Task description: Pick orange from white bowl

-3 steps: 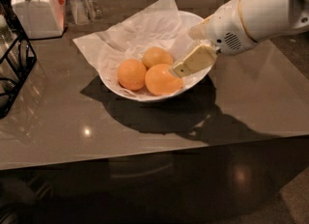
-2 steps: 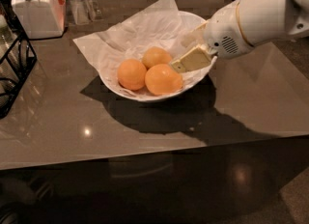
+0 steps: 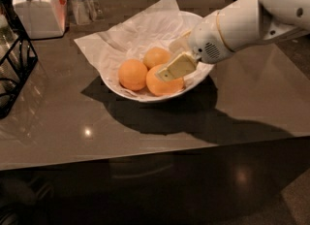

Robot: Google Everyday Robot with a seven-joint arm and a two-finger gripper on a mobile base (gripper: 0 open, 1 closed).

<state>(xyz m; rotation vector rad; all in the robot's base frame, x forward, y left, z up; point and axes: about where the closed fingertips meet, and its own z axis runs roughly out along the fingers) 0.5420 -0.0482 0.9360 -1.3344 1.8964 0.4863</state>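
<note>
The white bowl [image 3: 127, 91] stands mid-table, lined with crumpled white paper. Three oranges lie in it. The orange [image 3: 161, 85], largest and slightly oblong, is at the front right. A smaller round one [image 3: 132, 73] is on its left and a yellowish one [image 3: 155, 56] is behind. My gripper [image 3: 177, 55] reaches in from the right on a white arm. Its fingers are apart. The near cream finger [image 3: 175, 67] lies over the top right of the orange. The far finger sits behind it, near the bowl's back wall.
A white lidded jar [image 3: 34, 7] stands at the back left. A black wire rack [image 3: 12, 73] is at the left edge. A clear stand [image 3: 82, 6] is behind the bowl. The table's front edge [image 3: 145, 156] runs across below.
My gripper has moved left and slightly down, from the bowl's right rim onto the top of the largest orange. The oranges and bowl have not moved.
</note>
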